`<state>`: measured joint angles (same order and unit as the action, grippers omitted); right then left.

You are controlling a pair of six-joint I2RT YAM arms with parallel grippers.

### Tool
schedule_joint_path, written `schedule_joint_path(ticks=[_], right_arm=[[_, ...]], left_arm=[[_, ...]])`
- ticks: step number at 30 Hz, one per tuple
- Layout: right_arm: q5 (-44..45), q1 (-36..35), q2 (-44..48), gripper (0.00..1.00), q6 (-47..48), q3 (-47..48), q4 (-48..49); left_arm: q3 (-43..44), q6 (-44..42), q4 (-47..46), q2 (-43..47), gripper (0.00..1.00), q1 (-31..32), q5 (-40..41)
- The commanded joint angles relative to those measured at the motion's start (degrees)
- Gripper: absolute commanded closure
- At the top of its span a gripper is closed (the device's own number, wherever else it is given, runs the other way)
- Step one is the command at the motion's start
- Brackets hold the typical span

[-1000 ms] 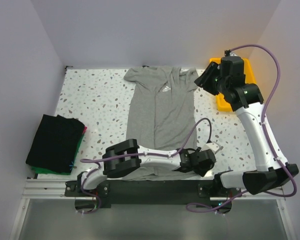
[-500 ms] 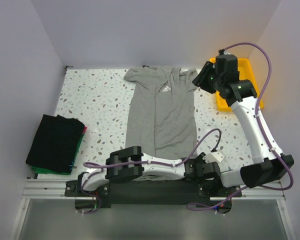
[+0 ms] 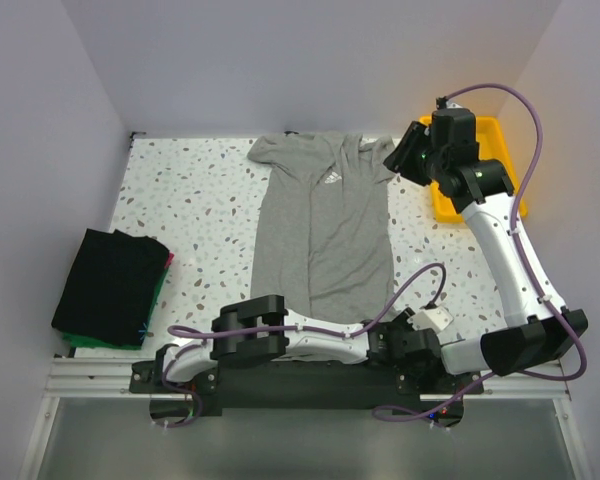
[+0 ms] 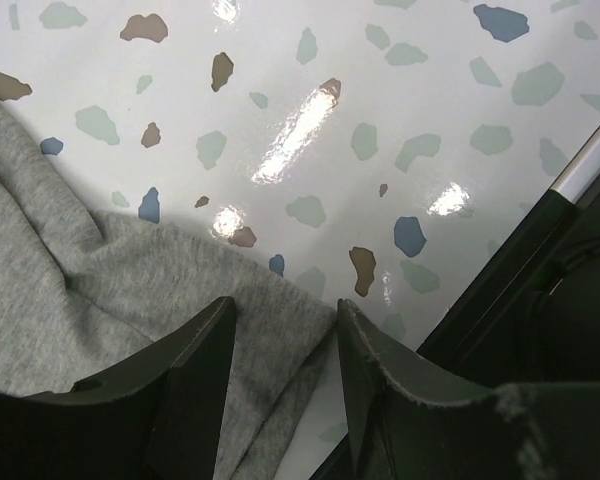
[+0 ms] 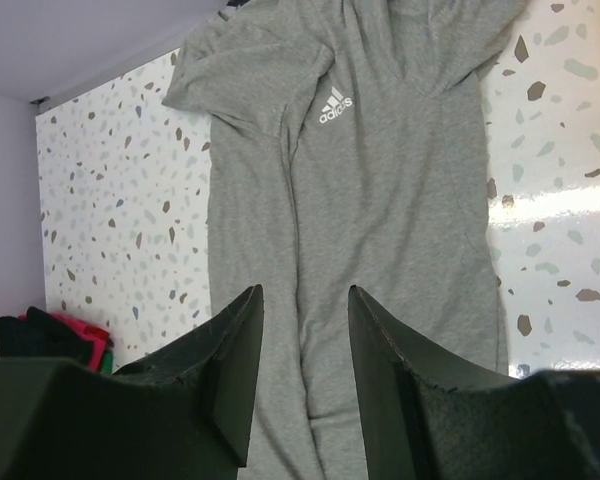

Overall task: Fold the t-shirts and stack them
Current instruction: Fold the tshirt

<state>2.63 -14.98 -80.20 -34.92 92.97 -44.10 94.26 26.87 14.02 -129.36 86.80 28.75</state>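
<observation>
Grey t-shirt [image 3: 325, 230] lay flat and face up down the middle of the counter [image 3: 200, 200], collar at the far edge, hem at the near edge. It had not shifted over the last second. The folded stack [image 3: 110, 285] sat well apart at the near left, black t-shirt on top with a green edge [image 3: 80, 343] showing beneath, also unmoved.

Little change noted: both arms had barely moved.
- The right arm was still at the left edge of the yellow tray [image 3: 443, 205]. The right gripper [image 3: 405, 158] hung above the shirt's far right sleeve, fingers moderately apart and holding nothing. Its wrist view looked down the whole garment.
- The left gripper [image 4: 283, 312] was still low at the hem's near right corner. Its fingers [image 4: 205, 370] stood part-way apart, straddling the hem corner [image 4: 315, 325], not yet closed on cloth.

Judgement: the arms appeared staged at the two ends of the shirt's right side, probably for a lengthwise fold toward the left. No fold had begun on this shirt.

Materials:
- Shirt: heathered grey knit, soft and matte. It showed slack wrinkles at the hem corner and bunched sleeves.
- Counter: hard, glossy white with blue, brown and green flecks, and strong glare.
- Tray: rigid plastic.
- Logo [image 5: 334, 105]: small white chest print.
</observation>
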Motion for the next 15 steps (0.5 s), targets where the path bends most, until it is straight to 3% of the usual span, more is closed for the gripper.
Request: schedule_joint_path(ticks=[1, 6, 10, 15], right_arm=[[-1.14, 0.13, 0.31, 0.57, 0.99, -0.07, 2.44], [-1.49, 0.13, 0.31, 0.57, 0.81, -1.38, 3.14], [-0.88, 0.13, 0.31, 0.57, 0.90, -2.09, 3.58], [0.70, 0.13, -0.91, 0.57, 1.78, -2.44, 3.93]], left_arm=[[-0.12, -0.68, -5.13, 0.51, 0.51, 0.29, 1.13], [-1.27, 0.11, -6.20, 0.95, 0.58, 0.29, 1.65], [-3.20, 1.60, -7.16, 1.92, 0.78, 0.12, 2.10], [-7.49, 4.15, -7.52, 4.89, 0.92, -0.23, 3.24]])
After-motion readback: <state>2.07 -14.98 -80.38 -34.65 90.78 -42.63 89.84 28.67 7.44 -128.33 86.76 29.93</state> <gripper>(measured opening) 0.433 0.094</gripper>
